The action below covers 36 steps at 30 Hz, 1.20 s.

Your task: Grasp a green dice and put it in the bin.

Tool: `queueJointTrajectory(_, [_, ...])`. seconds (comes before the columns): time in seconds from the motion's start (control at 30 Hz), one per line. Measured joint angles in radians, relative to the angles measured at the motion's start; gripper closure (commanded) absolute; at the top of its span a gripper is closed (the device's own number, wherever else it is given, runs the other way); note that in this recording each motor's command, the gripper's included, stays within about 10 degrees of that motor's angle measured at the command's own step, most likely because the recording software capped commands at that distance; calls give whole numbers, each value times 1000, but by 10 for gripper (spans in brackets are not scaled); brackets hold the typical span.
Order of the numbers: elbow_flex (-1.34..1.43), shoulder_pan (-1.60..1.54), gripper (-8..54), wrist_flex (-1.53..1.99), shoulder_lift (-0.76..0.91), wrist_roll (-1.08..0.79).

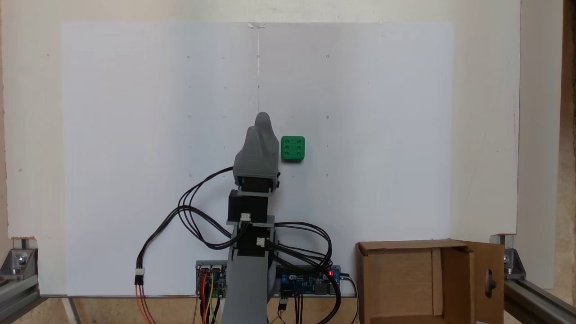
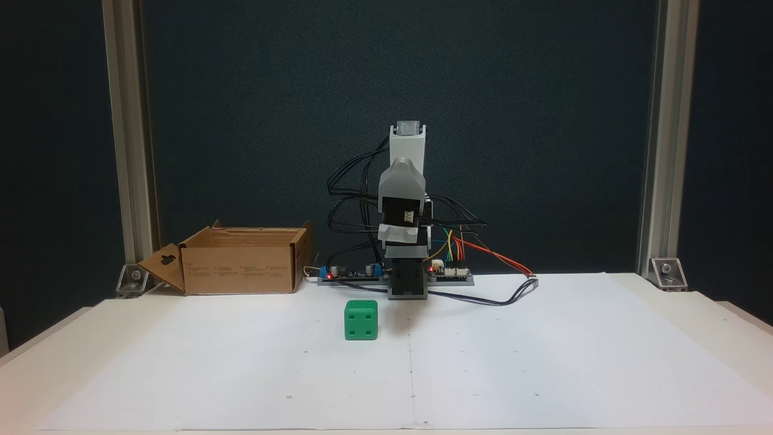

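Green dice (image 1: 293, 148) is sitting untouched on the white sheet at 3 o'clock of our gripper (image 1: 262, 123), whose jaws we cannot tell apart, so we are still facing grasp and transfer to the bin (image 1: 407, 283) at 5 o'clock.

Green dice (image 1: 293, 149): bright green with darker recessed pips, six on the top face. Worktop (image 1: 135, 135): white paper sheet marked with faint small dots. Claw (image 1: 261, 130): plain grey plastic, mounted on black motor blocks. Bin (image 1: 432, 281): plain brown cardboard, with smooth inner walls. Cables beside the arm: black, plus orange, yellow and green strands (image 2: 459, 244).
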Motion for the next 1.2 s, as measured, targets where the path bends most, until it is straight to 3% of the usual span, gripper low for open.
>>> queueJointTrajectory(1.2, [0,-60,13,100,0,0])
